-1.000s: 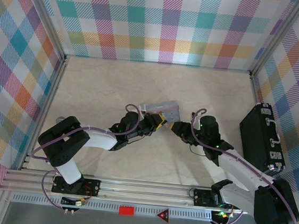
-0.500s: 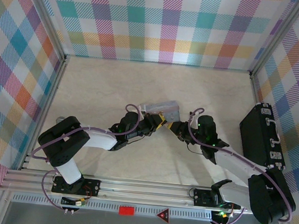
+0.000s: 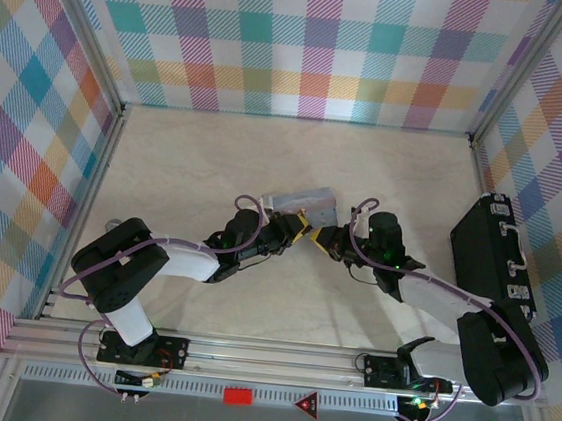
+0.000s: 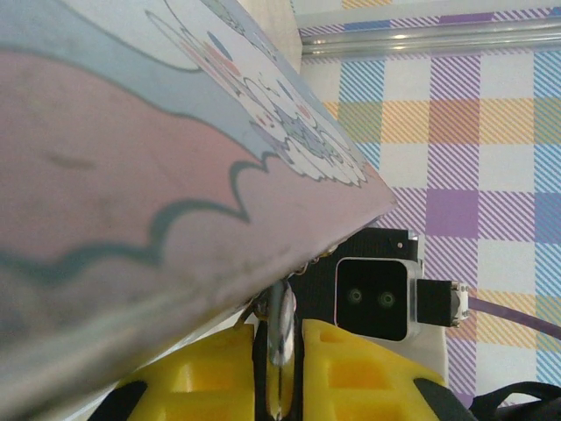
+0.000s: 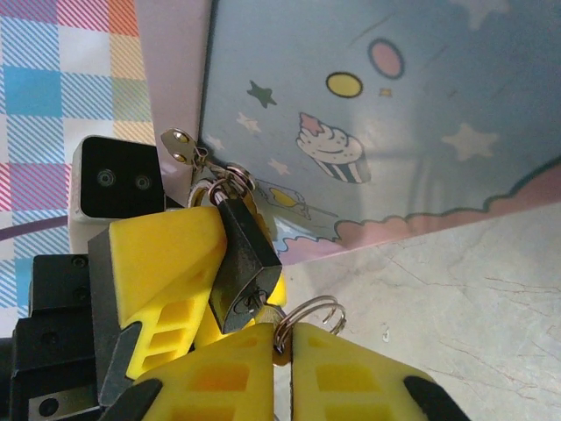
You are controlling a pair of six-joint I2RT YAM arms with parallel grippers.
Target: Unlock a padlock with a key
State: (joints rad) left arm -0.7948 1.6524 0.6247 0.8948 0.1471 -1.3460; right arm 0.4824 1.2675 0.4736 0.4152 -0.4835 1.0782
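Item 1, landmark. The pale blue cartoon-printed tin (image 5: 394, 132) stands on the pale stone-patterned table (image 5: 438, 289). In the overhead view it sits at mid-table, with both arms converging on its near side.

Item 2, padlock (image 5: 241, 263). It is a small dark-bodied lock just off the tin's lower left corner in the right wrist view. It is tilted, with its keyhole end turned down toward the right arm's fingers. Silvery loops at its upper end lead to a small metal tab (image 5: 179, 143) on the tin's edge. Whether the shackle passes through that tab cannot be determined.

Item 3, left gripper (image 4: 280, 344). It is just beside the tin, beneath its overhanging corner in the left wrist view. Its yellow fingers (image 5: 158, 263) are drawn in on either side of the padlock and pinch its body. A thin silvery edge shows in the narrow slot between them.

Item 4, right gripper (image 5: 282, 351). It is immediately below the padlock, on the side away from the tin. Its yellow fingers are pressed together, and a split key ring (image 5: 308, 317) protrudes from the seam between them. The key blade is hidden, and whether it has entered the keyhole cannot be determined.

Item 5, other. A black case (image 3: 490, 255) lies well to the right of the tin, near the checked side wall.
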